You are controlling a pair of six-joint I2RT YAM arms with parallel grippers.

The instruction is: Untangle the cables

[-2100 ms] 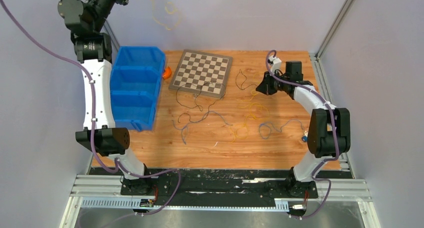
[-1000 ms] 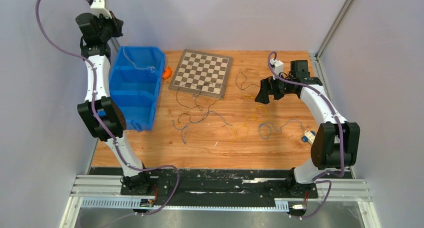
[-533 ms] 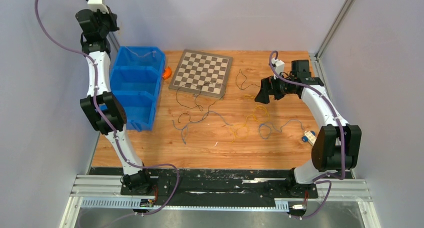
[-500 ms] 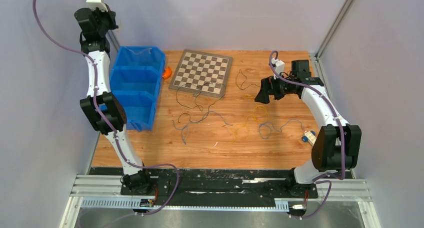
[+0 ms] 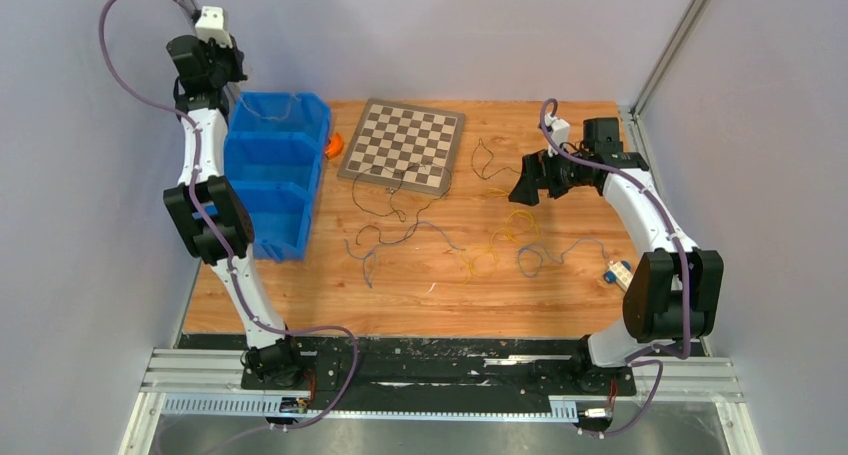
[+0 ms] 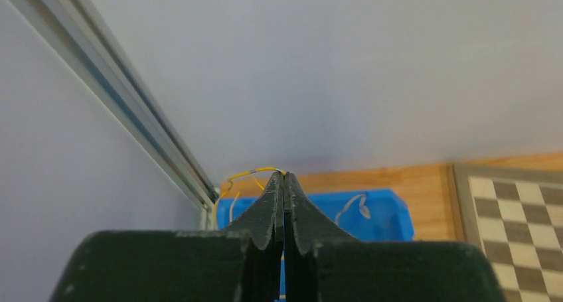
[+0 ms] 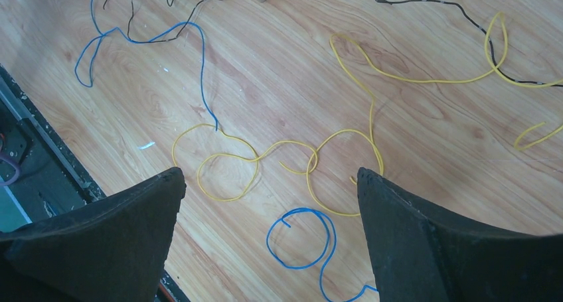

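You're getting even, diffuse overhead light in the top view. Nothing is clipping, and the arms are throwing only soft, faint shadows on the wooden surface [image 5: 560, 305]. The cables [image 5: 483, 260] are resolving as hairlines there, colours barely separating. In the left wrist view the left pincer [image 6: 284, 182] is reading dark and a bit soft up close, and the wall [image 6: 372, 70] behind it is going flat, pale grey with no texture. In the right wrist view the wood grain and wires are coming through sharp, with a mild sheen on the boards. The right pincer [image 7: 269, 176] is showing as underexposed black masses at the bottom corners.
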